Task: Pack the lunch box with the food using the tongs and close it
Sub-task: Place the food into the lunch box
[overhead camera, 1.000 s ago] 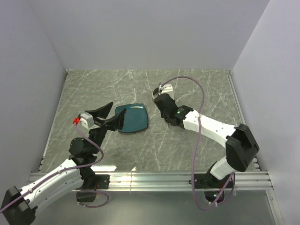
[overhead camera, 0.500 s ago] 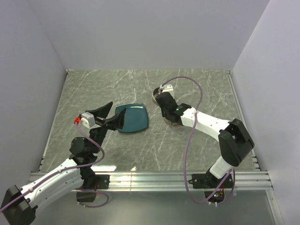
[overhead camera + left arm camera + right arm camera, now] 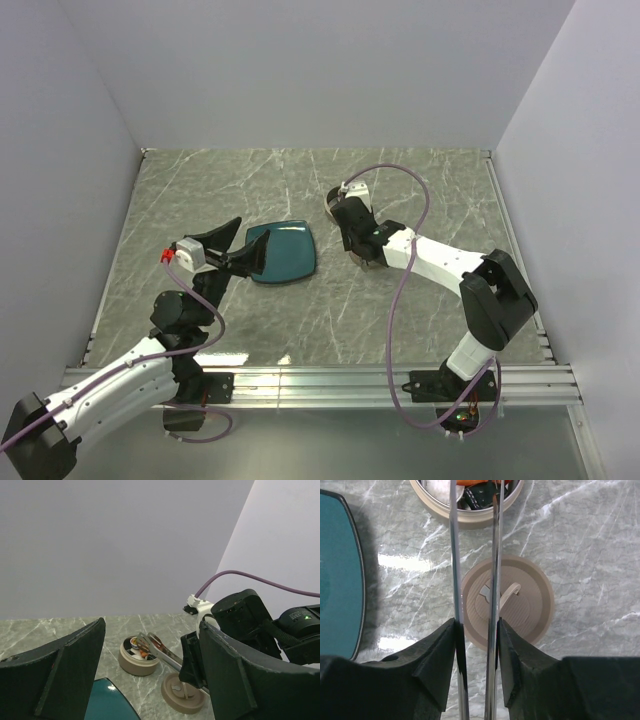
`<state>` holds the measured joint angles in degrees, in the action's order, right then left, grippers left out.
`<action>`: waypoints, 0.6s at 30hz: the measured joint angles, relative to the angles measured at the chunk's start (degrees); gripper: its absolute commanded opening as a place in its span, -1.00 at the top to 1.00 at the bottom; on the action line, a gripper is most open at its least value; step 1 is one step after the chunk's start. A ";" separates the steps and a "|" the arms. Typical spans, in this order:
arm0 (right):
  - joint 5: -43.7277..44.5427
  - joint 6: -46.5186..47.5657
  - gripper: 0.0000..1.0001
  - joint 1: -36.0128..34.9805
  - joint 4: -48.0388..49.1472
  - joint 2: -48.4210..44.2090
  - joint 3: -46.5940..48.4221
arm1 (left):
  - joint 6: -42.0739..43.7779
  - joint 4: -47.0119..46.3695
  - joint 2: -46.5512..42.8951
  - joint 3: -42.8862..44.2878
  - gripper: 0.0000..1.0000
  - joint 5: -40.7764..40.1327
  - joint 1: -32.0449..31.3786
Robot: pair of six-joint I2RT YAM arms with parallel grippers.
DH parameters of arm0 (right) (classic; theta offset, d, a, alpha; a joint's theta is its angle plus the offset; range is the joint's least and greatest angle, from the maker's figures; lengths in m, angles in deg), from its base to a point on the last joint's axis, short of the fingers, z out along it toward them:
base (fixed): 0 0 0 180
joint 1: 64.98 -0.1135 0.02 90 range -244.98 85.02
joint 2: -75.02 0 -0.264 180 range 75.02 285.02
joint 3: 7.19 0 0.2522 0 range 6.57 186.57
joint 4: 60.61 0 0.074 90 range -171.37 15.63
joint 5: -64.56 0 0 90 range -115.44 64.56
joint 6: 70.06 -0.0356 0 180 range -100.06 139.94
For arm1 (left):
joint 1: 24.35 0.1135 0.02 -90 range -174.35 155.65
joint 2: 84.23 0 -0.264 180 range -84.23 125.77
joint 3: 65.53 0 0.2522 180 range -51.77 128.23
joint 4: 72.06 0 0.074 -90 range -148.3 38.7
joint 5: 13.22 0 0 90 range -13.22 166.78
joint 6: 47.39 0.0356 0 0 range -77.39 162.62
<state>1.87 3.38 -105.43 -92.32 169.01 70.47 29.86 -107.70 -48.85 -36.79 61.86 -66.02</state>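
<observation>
Lunch box (image 3: pixel 466 518) is on the marble table (image 3: pixel 595 540), open, food (image 3: pixel 137 653) inside: white and orange bits, plus something dark. Its tan lid (image 3: pixel 530 605) lies knob-up just beside it, not touching. Tongs (image 3: pixel 453 555) pass over the lid, tips over the tin's mouth, arms slightly apart. Right gripper (image 3: pixel 476 625) is clamped on both tong arms near the joined end. Teal plate (image 3: pixel 337 575) sits to the left. Left gripper (image 3: pixel 152 625) is near the plate, raised, fingers spread wide, holding nothing.

Tongs (image 3: pixel 454 555) overhang lid (image 3: pixel 525 605) and lunch box (image 3: pixel 470 519) (plate (image 3: pixel 340 580) alongside); open table (image 3: pixel 592 555) lies beyond.
</observation>
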 measured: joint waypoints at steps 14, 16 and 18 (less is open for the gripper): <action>0.09 -0.02 0.06 0.00 0.52 -0.04 -0.04 | 0.00 0.00 0.09 0.00 -0.64 0.00 0.02; 0.20 -0.02 0.06 0.00 0.76 -0.31 -0.17 | 0.00 0.00 0.09 0.00 -0.64 0.00 0.02; 0.26 -0.02 0.06 0.00 0.83 -1.01 -0.42 | 0.00 0.00 0.09 0.00 -0.64 0.00 0.04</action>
<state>2.14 3.36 -105.43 -91.49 168.01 70.06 29.86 -107.70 -48.77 -36.79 61.86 -65.98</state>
